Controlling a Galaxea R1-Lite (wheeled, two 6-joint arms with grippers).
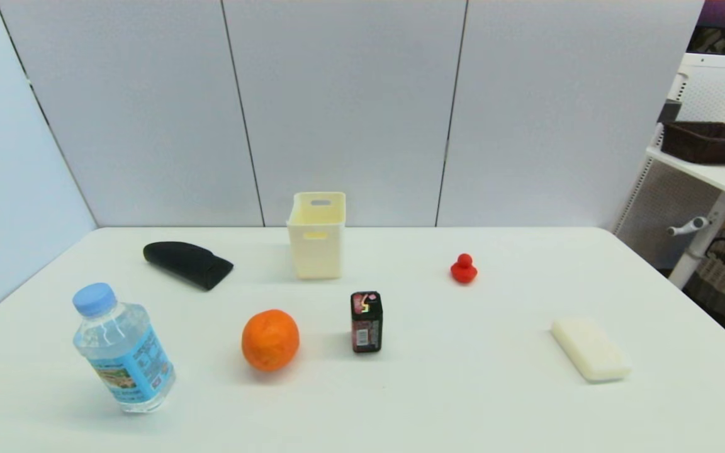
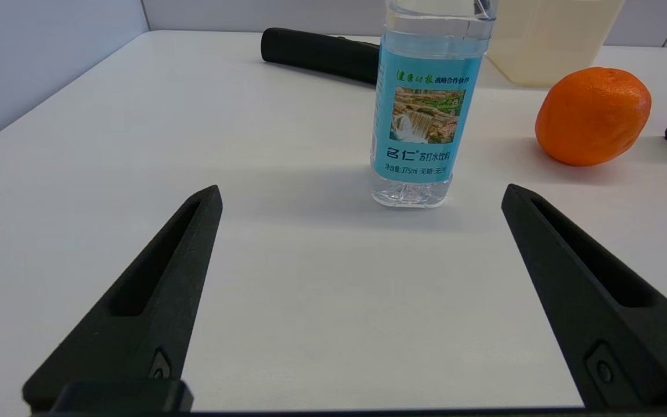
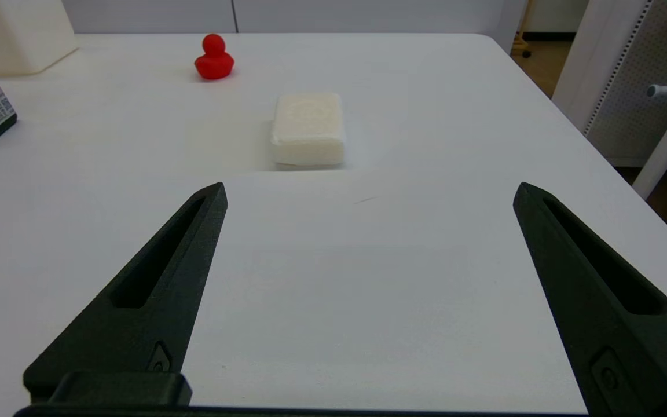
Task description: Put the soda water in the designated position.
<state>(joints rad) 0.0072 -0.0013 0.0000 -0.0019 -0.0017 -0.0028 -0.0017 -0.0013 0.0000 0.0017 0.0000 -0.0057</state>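
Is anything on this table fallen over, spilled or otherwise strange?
Nothing stands out. The soda water stands upright with its cap on, near the orange. The dark carton and cream bin also stand upright. No spill shows. The left gripper and right gripper are open and empty.

You have the soda water (image 1: 124, 348) standing upright on its base at the near left part of the white bench (image 1: 463, 402). It is a small clear plastic bottle with a light-blue screw cap, the cap on. A blue wraparound label covers its lower body and bears a small picture of a waterfall over rocks, with dark and green lettering around it. Clear liquid fills it to near the shoulder. Nothing touches it. In your left wrist view its ribbed clear base sits flat on the bench surface.
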